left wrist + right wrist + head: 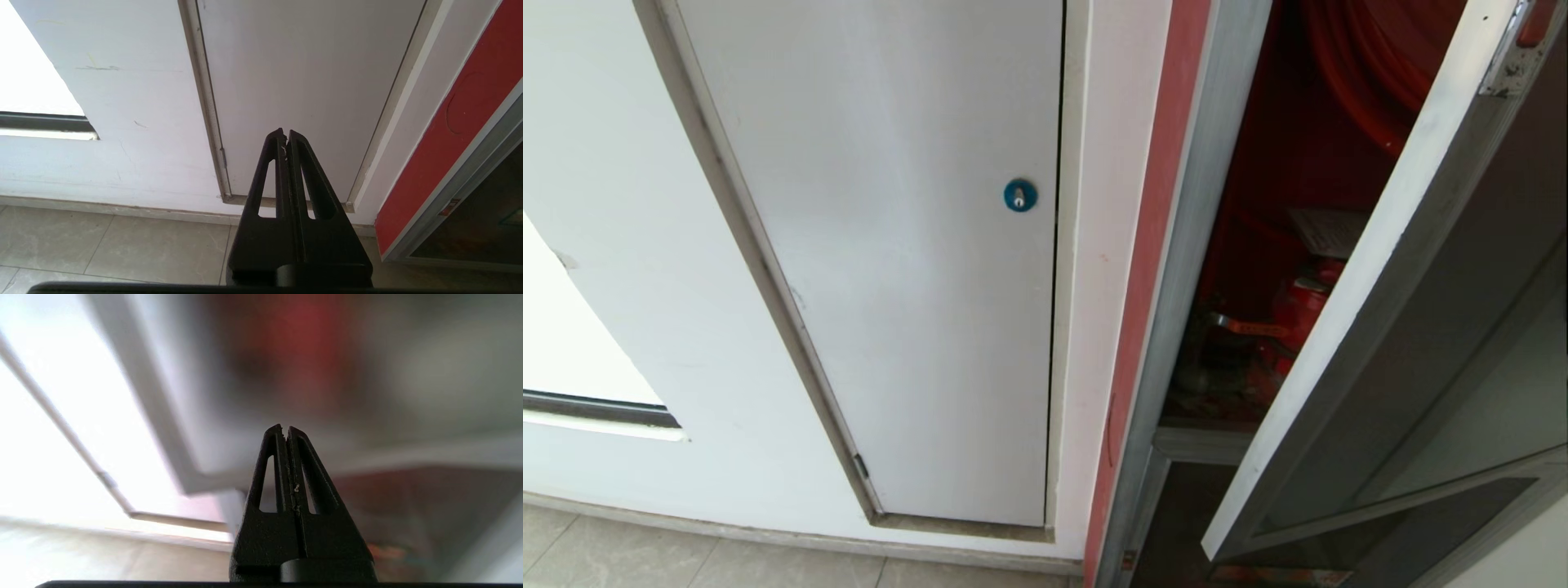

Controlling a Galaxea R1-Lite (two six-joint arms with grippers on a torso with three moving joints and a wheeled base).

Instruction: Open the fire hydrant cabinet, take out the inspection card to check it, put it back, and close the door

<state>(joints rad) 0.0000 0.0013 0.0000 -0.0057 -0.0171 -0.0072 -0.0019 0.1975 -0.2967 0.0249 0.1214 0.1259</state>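
The fire hydrant cabinet (1186,245) stands at the right of the head view, its red inside showing. Its door (1462,351), dark glass in a silver frame, is swung partly open toward me. Inside, the whitish inspection card (1331,230) lies above a red valve (1303,306). Neither arm shows in the head view. My left gripper (285,131) is shut and empty, pointing at the foot of the white panel (306,81). In the blurred right wrist view, my right gripper (284,427) is shut and empty before a silver frame (163,428) and a red blur.
A white wall panel (890,286) with a blue round lock (1019,195) fills the middle of the head view. A red strip (1152,245) borders the cabinet. Beige floor tiles (122,245) run along the wall's foot. A coiled red hose (1372,57) hangs in the cabinet's top.
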